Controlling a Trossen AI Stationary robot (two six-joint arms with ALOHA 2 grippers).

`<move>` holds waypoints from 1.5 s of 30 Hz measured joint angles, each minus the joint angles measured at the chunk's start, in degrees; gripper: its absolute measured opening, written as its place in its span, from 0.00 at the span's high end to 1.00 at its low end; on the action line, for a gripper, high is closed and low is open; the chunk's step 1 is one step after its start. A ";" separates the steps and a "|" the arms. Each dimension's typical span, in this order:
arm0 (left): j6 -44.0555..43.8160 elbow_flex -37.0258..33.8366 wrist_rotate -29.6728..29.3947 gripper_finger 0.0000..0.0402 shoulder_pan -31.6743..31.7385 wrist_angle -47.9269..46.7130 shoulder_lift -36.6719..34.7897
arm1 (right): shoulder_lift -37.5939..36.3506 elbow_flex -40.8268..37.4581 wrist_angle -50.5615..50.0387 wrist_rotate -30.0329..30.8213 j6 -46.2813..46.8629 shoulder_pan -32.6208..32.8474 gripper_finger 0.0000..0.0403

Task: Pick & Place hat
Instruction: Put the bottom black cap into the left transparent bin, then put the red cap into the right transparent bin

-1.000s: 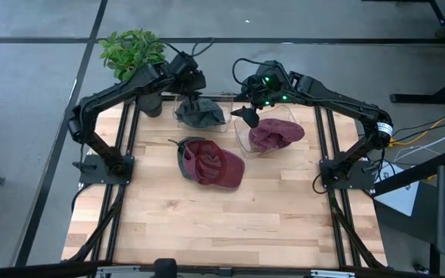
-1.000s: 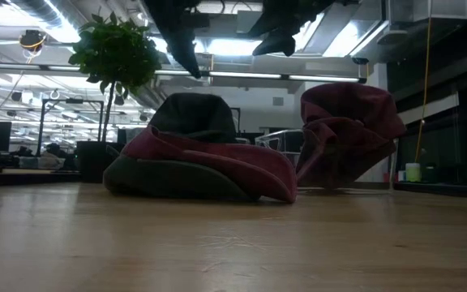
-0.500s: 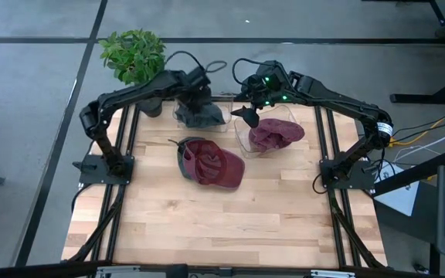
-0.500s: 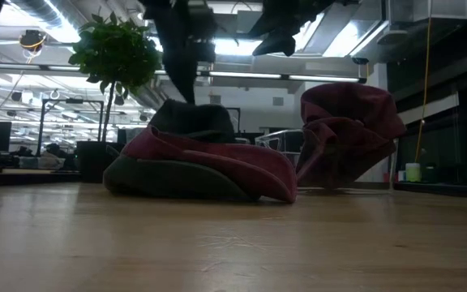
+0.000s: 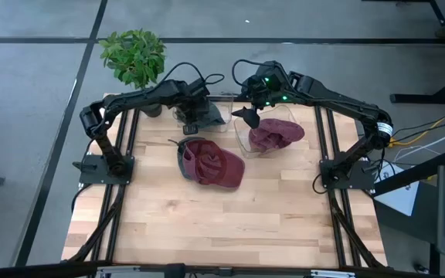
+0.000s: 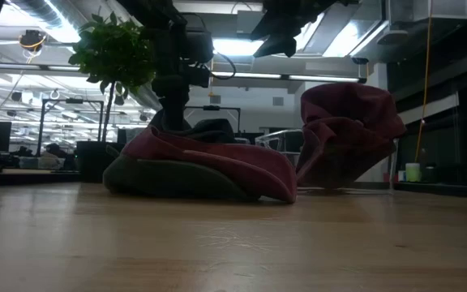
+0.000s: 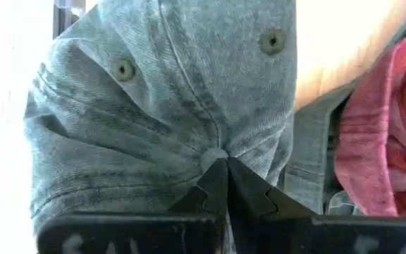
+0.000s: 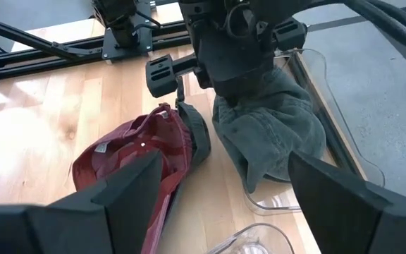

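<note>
A grey hat (image 5: 207,116) lies crown-up in a clear tray at the table's far side, also showing in the low view (image 6: 213,130) and the right wrist view (image 8: 273,137). My left gripper (image 5: 191,122) is down on it, shut (image 7: 220,169). A red hat (image 5: 211,162) lies on top of another grey hat at the table's middle (image 6: 201,166). A second red hat (image 5: 276,133) sits crumpled in a clear bin (image 6: 347,134). My right gripper (image 5: 247,114) hovers open (image 8: 228,212) between the two containers, touching nothing. My left gripper comes at the grey hat from above, slanting toward the near edge. Its shut fingertips (image 7: 240,185) meet on the crown right at the top button (image 7: 212,156). Whether any cloth is pinched between them cannot be told. The hat stays in its tray, crown squashed low.
A potted plant (image 5: 134,54) stands beyond the far left corner. The clear tray's rim (image 8: 280,206) and the clear bin (image 5: 242,139) sit close together at the far side. Bare wood (image 5: 207,224) covers the near half of the table.
My left gripper has come down and toward the near edge, from above the grey hat onto its crown. The crown, a tall dome before, now sits lower in the low view. The right arm and both red hats have kept still.
</note>
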 joint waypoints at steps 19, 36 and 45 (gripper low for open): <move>-11.53 -0.07 14.64 0.70 -4.68 0.64 -20.72 | 0.00 0.00 -5.42 0.01 1.54 3.25 0.24; -26.67 -0.04 14.04 0.58 -28.20 -9.88 -23.48 | 0.46 -1.50 -12.51 7.48 2.06 23.70 0.24; -32.28 -0.04 11.63 0.59 -35.79 -10.16 -23.50 | 0.50 -19.39 2.88 12.31 11.18 30.26 0.24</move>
